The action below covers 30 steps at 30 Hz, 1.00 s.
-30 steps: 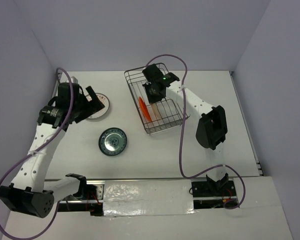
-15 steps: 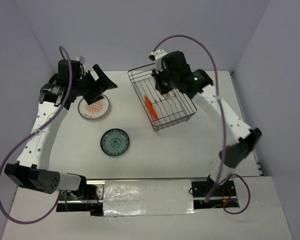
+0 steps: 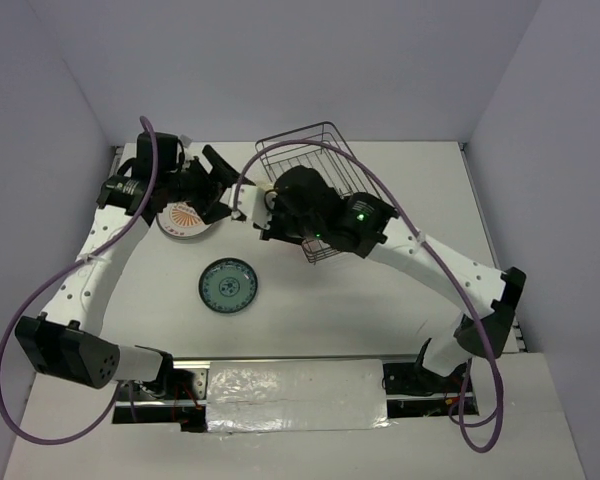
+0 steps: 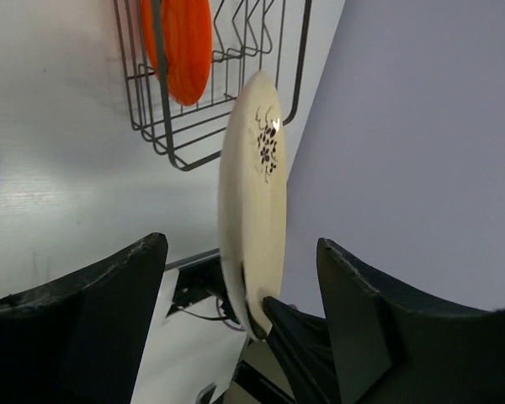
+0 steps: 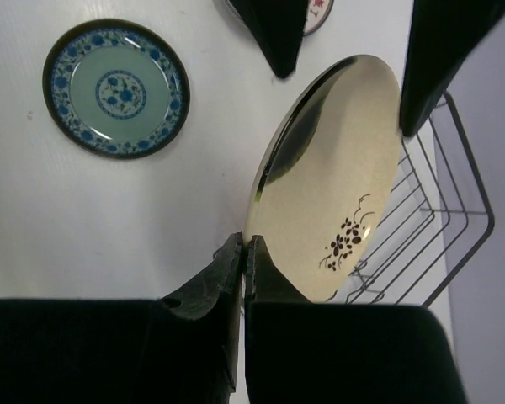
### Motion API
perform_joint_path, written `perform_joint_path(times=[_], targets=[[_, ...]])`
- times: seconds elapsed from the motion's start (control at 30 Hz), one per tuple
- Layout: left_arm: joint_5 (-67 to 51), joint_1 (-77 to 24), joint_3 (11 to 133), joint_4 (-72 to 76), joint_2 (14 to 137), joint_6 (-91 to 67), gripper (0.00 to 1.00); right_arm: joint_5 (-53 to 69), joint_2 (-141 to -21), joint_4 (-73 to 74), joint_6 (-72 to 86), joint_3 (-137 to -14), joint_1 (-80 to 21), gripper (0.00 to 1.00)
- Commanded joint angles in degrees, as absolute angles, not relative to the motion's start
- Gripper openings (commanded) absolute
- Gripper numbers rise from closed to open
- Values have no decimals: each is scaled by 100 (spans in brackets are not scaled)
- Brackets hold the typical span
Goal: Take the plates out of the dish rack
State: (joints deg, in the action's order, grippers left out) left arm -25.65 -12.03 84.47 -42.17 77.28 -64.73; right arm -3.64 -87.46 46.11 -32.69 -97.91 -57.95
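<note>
both arms: white tube links w/ black joint housings. left arm (image 3: pixel 88 285) has small dark dots in rows along its link, black shoulder block (image 3: pixel 65 358) at the btm. right arm (image 3: pixel 435 262) has a green led (image 3: pixel 360 213) (lit, nr the wrist). purple cables (image 3: pixel 25 320) loop off each. left fingers (image 4: pixel 101 295) black, matte, wedge-shaped; right fingers (image 5: pixel 223 278) black, thin.

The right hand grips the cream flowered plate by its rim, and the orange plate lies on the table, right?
No: the orange plate stands in the dish rack, as the left wrist view shows. The right hand does grip the cream flowered plate by its rim.
</note>
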Motion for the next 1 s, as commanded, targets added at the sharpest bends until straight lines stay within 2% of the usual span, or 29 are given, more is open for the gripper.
perform_joint_path(times=[0.0,0.03,0.07,0.13,0.17,0.2,0.27,0.3,0.33,0.4,0.5,0.6,0.63,0.8,0.9,0.93,0.97], targets=[[-2549,-1274,8350,-4315,7480,-6284,83,-668,-9034,4438,-3726,-10493,-6099,0],[-2497,-1266,8123,-4272,7445,-6267,78,-659,-9122,4473,-3744,-10686,-6143,0],[-2505,-1274,8008,-4228,7418,-6267,60,-659,-9245,4456,-3770,-10722,-6257,0],[-2444,-1274,7718,-4079,7409,-6214,34,-685,-9299,4325,-3727,-10758,-6354,0],[-2391,-1274,7691,-4122,7461,-6075,6,-659,-9316,4289,-3674,-10749,-6389,0],[-2295,-1266,7699,-4192,7497,-5978,0,-650,-9316,4176,-3578,-10740,-6381,15],[-1541,-1266,7717,-4534,7471,-5592,0,-851,-9264,3982,-2912,-10565,-6215,65],[-1216,-1266,7621,-4640,7314,-5477,0,-800,-9064,3747,-2613,-10434,-6075,99],[-656,-1266,7507,-4745,7199,-5354,0,-678,-8888,3579,-1845,-10050,-5908,100],[-309,-1266,6939,-4633,6771,-4958,0,-2,-8284,3019,-988,-9304,-5302,100],[-132,-1266,5900,-4167,6215,-4589,3,-34,-7858,2820,514,-8772,-4651,100],[-184,-1239,5014,-3500,5880,-4500,9,-604,-8198,3593,703,-9095,-4264,100],[-237,-1239,4836,-3315,5836,-4509,14,-685,-8278,3708,694,-9149,-4211,100],[-176,-1230,4324,-2742,5985,-4641,24,-528,-8402,3797,598,-9045,-4078,100],[-106,-1230,4254,-2908,6213,-4650,53,-553,-8638,3787,615,-9113,-4078,100],[-53,-1222,4237,-2996,6257,-4693,81,-710,-8805,3901,641,-9245,-4069,100],[-18,-1222,4262,-3110,6345,-4693,95,-799,-9224,4268,703,-9420,-4061,100]])
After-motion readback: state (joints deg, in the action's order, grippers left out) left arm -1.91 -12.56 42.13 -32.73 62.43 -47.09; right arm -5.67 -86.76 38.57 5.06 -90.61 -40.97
